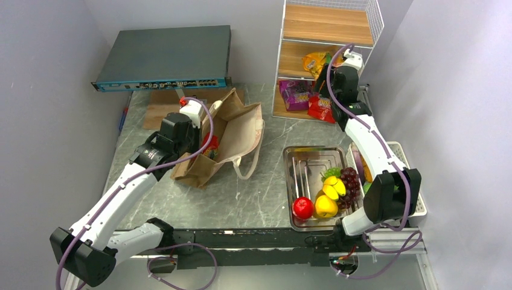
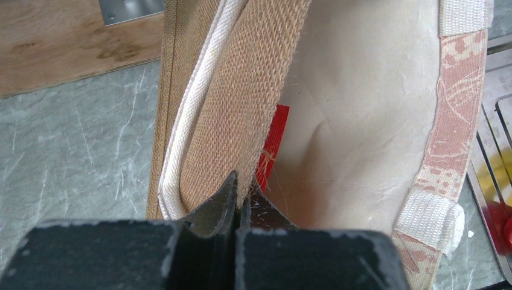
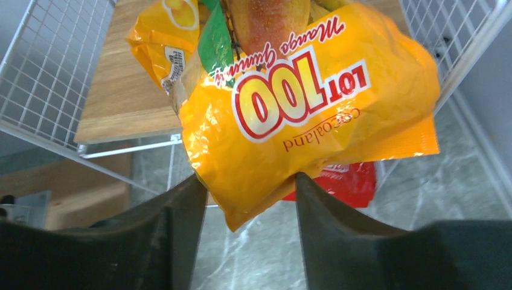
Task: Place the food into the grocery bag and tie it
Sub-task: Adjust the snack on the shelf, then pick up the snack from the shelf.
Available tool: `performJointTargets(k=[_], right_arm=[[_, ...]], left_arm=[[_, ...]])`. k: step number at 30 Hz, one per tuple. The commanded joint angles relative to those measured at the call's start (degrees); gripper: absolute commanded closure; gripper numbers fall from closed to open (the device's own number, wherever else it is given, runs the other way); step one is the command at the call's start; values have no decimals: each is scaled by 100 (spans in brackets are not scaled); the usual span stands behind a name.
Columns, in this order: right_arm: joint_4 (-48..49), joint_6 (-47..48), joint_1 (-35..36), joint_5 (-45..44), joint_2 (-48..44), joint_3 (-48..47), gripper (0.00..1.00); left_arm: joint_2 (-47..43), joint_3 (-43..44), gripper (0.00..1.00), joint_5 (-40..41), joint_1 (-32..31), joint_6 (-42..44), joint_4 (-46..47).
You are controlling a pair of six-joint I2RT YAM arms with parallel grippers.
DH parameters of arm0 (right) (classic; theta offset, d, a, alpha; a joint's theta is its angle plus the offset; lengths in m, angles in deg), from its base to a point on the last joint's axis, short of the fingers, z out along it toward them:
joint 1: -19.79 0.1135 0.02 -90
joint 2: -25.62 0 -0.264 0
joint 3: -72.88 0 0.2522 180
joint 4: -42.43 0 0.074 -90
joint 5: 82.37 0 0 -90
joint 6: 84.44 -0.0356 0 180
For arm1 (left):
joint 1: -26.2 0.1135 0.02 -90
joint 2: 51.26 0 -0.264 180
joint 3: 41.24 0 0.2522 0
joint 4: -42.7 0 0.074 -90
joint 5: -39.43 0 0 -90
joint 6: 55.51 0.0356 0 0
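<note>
Two grippers: left gripper point(image 2: 240, 187) pinches the grocery bag point(image 2: 356, 121) rim, open right gripper point(image 3: 246, 181) straddles orange packet point(image 3: 314, 109) corner

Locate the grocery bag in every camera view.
Top external: grocery bag lies left of centre.
Left wrist: grocery bag fills the frame, its rim pinched in the left gripper.
Right wrist: not in view.
Shared landmark: grey marble table, in all three.
</note>
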Motion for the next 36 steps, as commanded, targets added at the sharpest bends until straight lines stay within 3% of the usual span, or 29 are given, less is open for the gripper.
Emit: performJointTargets(k=[1, 6, 15, 17, 23, 29, 36], right_arm=[[-133, 12, 25, 134, 42, -277, 24], [-195, 77, 26, 35, 225, -499, 16], [-479, 254, 30, -313, 802, -1131, 19], [-473, 278, 30, -389, 850, -1190, 28], [-427, 388, 26, -480, 894, -1259, 68], [-436, 404, 25, -388, 799, -1160, 100], [-543, 404, 24, -248, 434, -1031, 100]], left_arm=[[17, 215, 100, -14, -25, 67, 89], [15, 217, 100, -26, -31, 74, 83], [6, 215, 100, -33, -28, 74, 83], [6, 221, 100, -30, -31, 75, 81], [4, 220, 100, -27, -31, 75, 85], [2, 212, 100, -11, -27, 78, 83], [23, 205, 100, 24, -35, 83, 83]])
